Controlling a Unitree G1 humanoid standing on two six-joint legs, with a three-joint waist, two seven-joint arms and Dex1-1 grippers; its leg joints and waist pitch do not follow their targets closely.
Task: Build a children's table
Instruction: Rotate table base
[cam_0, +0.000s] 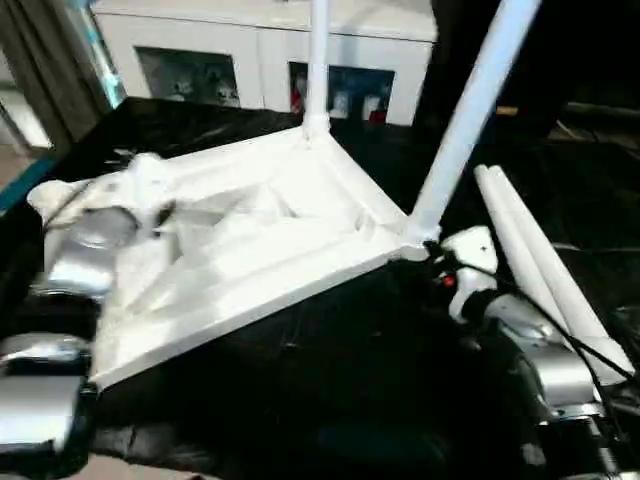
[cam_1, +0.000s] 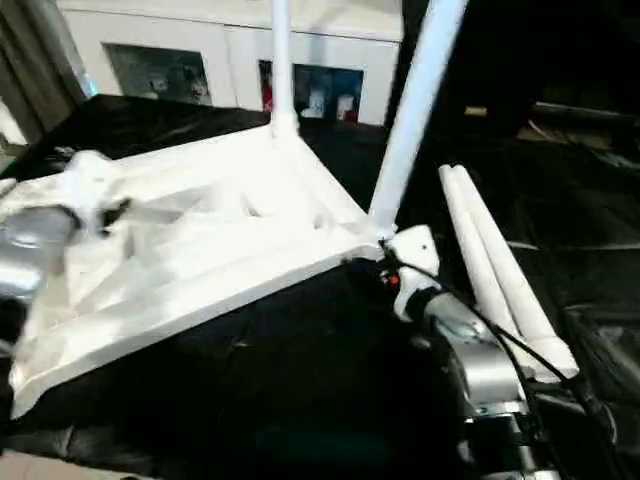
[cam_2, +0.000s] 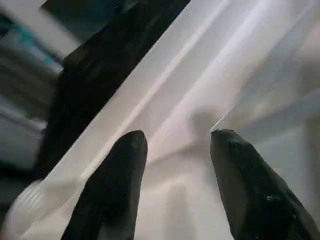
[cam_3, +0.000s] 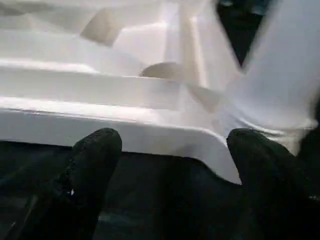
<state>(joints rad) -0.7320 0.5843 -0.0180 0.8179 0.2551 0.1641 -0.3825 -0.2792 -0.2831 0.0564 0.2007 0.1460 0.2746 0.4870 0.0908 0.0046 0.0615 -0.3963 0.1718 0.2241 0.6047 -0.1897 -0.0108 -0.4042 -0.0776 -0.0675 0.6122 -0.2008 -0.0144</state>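
An upside-down white children's table top (cam_0: 250, 250) fills the centre and left of the head views, lying tilted on a counter (cam_0: 330, 370) draped in black sheeting. Two white tube legs (cam_0: 470, 110) stand plugged into its far and right corner sockets, rising out of the top of the frame. Two more loose legs (cam_0: 540, 260) lie side by side on the black sheet at centre right. That makes four legs, two fitted and two not. The left wrist view adds what the head views cannot: the left end effector (cam_2: 175, 150) has its two black fingers (cam_2: 117, 185) spread apart with nothing between them, hovering over the ribbed white underside. The right wrist view shows the right end effector (cam_3: 167, 160) released too, fingers wide, just below the top's edge beside the socket of the nearer fitted leg. At the upper edge of the head views stands a white cabinet (cam_0: 260, 50) with glass doors; grey curtains (cam_0: 40, 70) hang at upper left.
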